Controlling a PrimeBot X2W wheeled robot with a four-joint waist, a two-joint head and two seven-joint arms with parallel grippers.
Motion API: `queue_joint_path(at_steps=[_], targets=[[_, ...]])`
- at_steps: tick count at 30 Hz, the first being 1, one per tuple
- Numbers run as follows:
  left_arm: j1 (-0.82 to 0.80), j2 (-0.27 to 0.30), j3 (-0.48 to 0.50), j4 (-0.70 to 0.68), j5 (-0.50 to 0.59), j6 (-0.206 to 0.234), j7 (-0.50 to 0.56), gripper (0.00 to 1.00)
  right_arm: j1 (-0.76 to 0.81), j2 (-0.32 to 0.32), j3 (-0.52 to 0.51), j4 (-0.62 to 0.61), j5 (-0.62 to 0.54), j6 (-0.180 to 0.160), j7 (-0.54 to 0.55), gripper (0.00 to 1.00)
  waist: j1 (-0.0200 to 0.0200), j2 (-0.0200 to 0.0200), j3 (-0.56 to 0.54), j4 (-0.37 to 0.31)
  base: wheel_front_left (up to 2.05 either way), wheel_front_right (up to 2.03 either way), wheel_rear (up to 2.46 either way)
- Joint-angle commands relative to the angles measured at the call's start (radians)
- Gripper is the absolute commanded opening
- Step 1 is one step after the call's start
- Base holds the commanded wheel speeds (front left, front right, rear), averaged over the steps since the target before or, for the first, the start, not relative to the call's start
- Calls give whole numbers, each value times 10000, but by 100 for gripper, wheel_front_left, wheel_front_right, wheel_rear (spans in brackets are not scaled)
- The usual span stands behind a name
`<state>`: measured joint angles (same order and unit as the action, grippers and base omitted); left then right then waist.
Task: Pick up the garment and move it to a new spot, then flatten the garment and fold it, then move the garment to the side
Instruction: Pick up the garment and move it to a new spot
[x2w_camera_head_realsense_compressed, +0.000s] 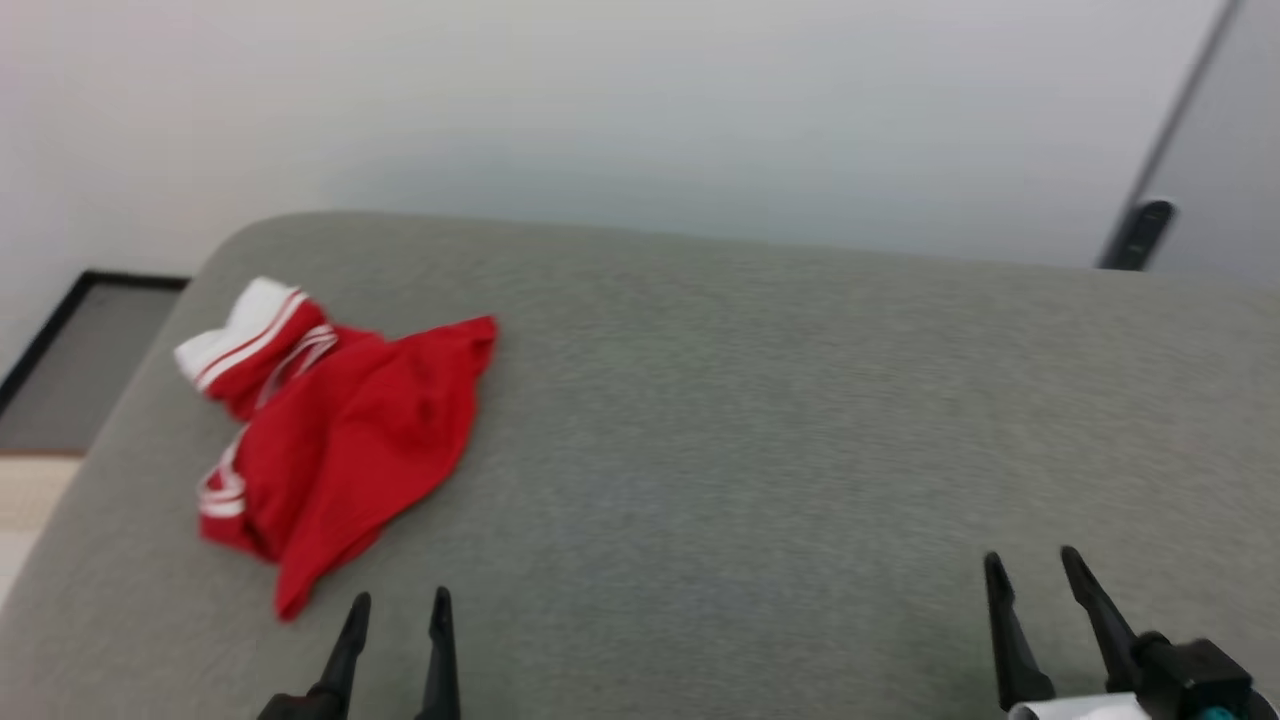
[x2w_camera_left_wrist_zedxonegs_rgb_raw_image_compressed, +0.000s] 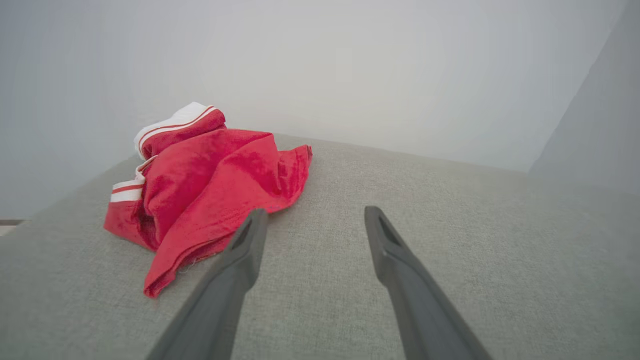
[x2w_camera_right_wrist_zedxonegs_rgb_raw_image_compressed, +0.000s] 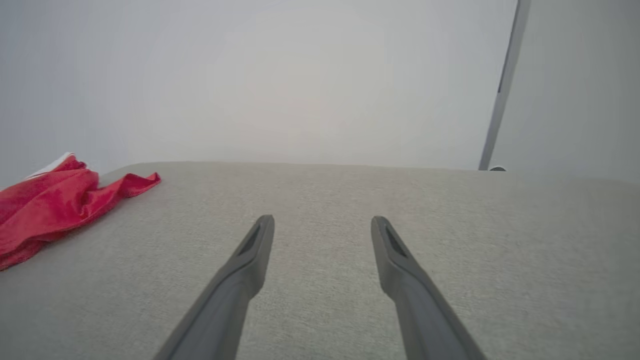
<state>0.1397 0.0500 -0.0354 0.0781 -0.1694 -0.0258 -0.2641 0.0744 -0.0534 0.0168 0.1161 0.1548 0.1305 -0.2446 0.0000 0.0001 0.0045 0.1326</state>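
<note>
While the left gripper (x2w_camera_head_realsense_compressed: 400, 598) and the right gripper (x2w_camera_head_realsense_compressed: 1030, 555) hover wide open, gripping and touching nothing, the garment (x2w_camera_head_realsense_compressed: 340, 440) lies crumpled just beyond the left one, near the rounded left edge of the grey surface (x2w_camera_head_realsense_compressed: 750, 420), whose broad cover stretches away rightward.

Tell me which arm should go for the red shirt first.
Left. The open left gripper sits just short of the crumpled garment; the open right gripper is far off across the grey surface.
</note>
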Motion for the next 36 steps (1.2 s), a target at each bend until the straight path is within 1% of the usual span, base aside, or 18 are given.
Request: queue_joint_path(at_steps=[1, 11, 12, 17, 21, 26, 32, 34, 36], targets=[[-91, 9, -19, -3, -7, 93, -6, 100, -173, -27, 139, -61, -132, 4, 56, 100, 0, -1, 263, 1049, 0, 0, 0], [-154, 8, -521, 87, -401, 449, -6, 100, -836, -466, 1104, -53, -140, 2, 394, 100, 0, -1, 694, 3614, 0, 0, 0], [-101, 8, -496, 55, -436, 540, -6, 100, -919, -489, 1283, -44, -116, 2, 431, 100, 0, -1, 718, 3807, 0, 0, 0], [308, -1, -206, -512, -853, 1187, -6, 100, -1757, -815, 2551, 272, 93, -1, 672, 100, 0, -1, 988, 4067, 0, 0, 0], [710, 2, -156, -1054, -1185, 1708, -6, 100, -2593, -1068, 3566, 715, 517, -1, 704, 100, 0, -1, 1120, 4161, -5, -5, -5], [1014, 4, -442, -1376, -1401, 2116, -6, 100, -3087, -1408, 4100, 1164, 1025, -1, 436, 100, 0, -1, 1085, 4141, -27, -27, -27], [1040, 5, -778, -1554, -1559, 2343, -6, 100, -3058, -1642, 4259, 1279, 1297, -1, 236, 100, 0, -1, 1058, 4096, -10, -10, -10], [965, 5, -804, -1572, -1597, 2322, -6, 100, -3033, -1671, 4267, 1269, 1323, -1, 216, 100, 0, -1, 1065, 4088, 0, 0, 0], [715, 5, -837, -1565, -1638, 2134, -6, 100, -2978, -1706, 4178, 1252, 1329, -1, 188, 100, 0, -1, 1067, 4062, 0, 0, 0]])
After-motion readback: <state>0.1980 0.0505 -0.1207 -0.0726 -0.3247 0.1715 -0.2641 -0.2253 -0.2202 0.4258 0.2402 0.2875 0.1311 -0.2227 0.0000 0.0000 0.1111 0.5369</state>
